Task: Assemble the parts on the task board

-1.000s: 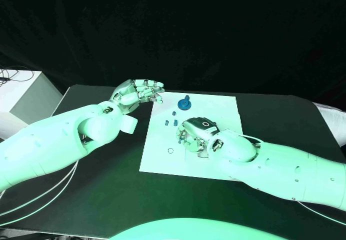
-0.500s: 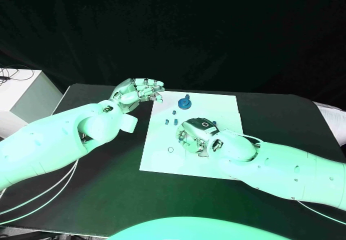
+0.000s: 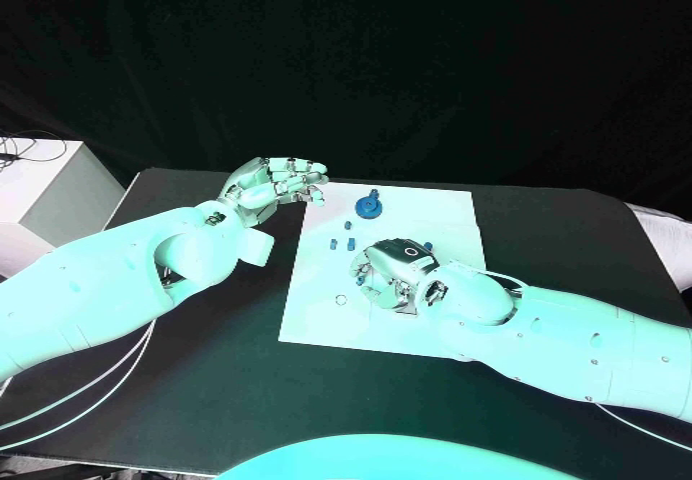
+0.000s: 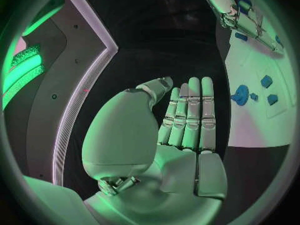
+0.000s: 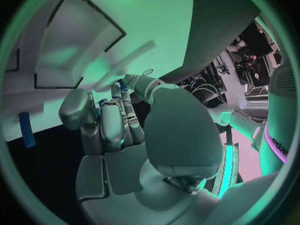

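Note:
The white task board (image 3: 433,215) lies in the middle of the black table. My right hand (image 3: 392,274) is low over the board's middle with its fingers curled down. In the right wrist view a bit of a small blue part (image 5: 100,104) peeks out between its fingertips, and another blue piece (image 5: 26,130) lies on the board beside them. A round blue part (image 3: 369,207) stands near the far edge, with small blue pieces (image 3: 342,242) to the left of my right hand. My left hand (image 3: 274,182) is raised by the board's far left corner, fingers (image 4: 190,115) straight and holding nothing.
A thin ring (image 3: 340,298) lies on the board's left side. A white box (image 3: 36,190) stands off the table's left edge. The left wrist view shows blue parts (image 4: 240,94) on the board and my right hand (image 4: 240,15) beyond them.
My right hand has turned slightly and shifted a little over the board's middle. The left arm and the parts on the board have stayed where they were.

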Available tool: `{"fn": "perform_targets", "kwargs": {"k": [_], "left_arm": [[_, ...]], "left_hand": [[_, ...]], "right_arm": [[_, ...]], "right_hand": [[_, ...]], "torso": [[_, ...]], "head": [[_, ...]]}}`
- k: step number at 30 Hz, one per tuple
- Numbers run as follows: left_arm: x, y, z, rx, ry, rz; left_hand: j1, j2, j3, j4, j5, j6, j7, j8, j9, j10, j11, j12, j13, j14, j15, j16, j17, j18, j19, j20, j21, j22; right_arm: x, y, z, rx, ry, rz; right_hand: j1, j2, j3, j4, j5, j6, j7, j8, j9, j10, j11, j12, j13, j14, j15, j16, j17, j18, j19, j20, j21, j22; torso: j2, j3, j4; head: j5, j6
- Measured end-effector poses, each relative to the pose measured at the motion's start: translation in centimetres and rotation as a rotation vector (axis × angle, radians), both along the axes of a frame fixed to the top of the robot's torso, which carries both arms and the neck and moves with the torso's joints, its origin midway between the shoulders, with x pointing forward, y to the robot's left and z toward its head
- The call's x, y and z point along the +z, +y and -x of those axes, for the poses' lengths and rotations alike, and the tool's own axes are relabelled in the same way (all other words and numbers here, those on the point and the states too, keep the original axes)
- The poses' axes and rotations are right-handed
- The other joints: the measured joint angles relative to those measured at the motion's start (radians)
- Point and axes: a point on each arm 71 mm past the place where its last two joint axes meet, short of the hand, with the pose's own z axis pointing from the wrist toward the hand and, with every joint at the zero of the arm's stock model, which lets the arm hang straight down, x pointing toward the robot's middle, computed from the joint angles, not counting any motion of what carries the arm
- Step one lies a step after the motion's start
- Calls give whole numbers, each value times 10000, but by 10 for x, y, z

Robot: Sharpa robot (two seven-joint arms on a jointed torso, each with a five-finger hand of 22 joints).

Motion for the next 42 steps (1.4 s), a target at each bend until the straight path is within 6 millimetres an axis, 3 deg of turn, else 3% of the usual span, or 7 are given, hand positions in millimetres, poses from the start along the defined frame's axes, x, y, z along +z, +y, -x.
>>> {"fn": "perform_targets", "kwargs": {"k": [2,5,10,18,28,35,42], "left_arm": [[0,0,0,-5,7,0],[0,0,0,-8,17,-4],[0,0,0,-13,33,-9],[-1,-1,0,-26,50,-9],[-1,1,0,1,63,-36],[-1,2,0,13,67,-43],[-1,1,-1,10,71,-35]], "left_hand": [[0,0,0,0,0,0,0,0,0,0,0,0,0,0,0,0,0,0,0,0,0,0],[0,0,0,0,0,0,0,0,-5,0,0,0,0,0,0,0,7,0,0,0,0,0],[0,0,0,0,0,0,0,-38,-9,0,0,0,-1,0,0,0,9,0,0,0,1,-10],[0,0,0,0,0,0,0,-38,-8,0,0,0,-1,0,0,0,9,0,0,0,1,-9],[0,0,1,0,0,0,0,-37,-18,0,0,-48,-2,0,0,-39,23,0,0,0,3,-9],[0,0,1,0,0,0,0,-37,-17,0,0,-49,-2,0,0,-39,22,-1,0,0,4,-8],[0,0,1,0,0,0,0,-38,-17,0,0,-48,-3,0,0,-39,22,-1,0,0,4,-8]], "right_arm": [[0,0,0,-8,0,-15],[0,-1,0,-31,-11,-41],[0,-2,-1,-103,-42,-81],[1,-9,-1,-269,-117,-198],[35,-55,-17,-1116,-457,-584],[62,-93,-42,-1960,-633,-457],[62,-114,-57,-2296,-340,202]], "right_hand": [[40,-40,-118,-13,0,-121,-6,-82,-38,-147,22,0,0,0,0,-54,-86,155,-73,1,-182,-104],[75,-68,-371,-41,0,-368,13,-270,-119,-488,42,0,1,34,39,-132,-236,155,-169,18,-558,-323],[390,201,-1062,-37,0,-644,-22,-519,-297,-1058,114,68,1,-53,126,-171,-430,155,-215,36,-999,-592],[699,331,-1707,93,0,-810,-66,-666,-477,-1338,149,194,8,-89,161,-171,-528,155,-250,72,-1141,-686],[751,384,-1592,394,41,-440,29,-595,-602,-659,-8,765,43,-32,104,217,-211,154,82,3,-345,-221],[524,156,-1558,475,101,-333,-74,-578,-658,-529,-49,814,16,3,68,566,164,155,259,-39,147,78],[514,65,-1903,610,16,-263,-258,-578,-720,-570,-84,814,16,3,69,682,310,155,292,-72,146,47]], "torso": [[0,4,0],[-1,4,-3],[-1,4,-7],[3,-3,7],[-8,-9,-7],[-28,-12,-34],[-42,-2,-50]], "head": [[-5,7],[-14,19],[-35,58],[-106,114],[-282,256],[-426,363],[-490,419]]}}
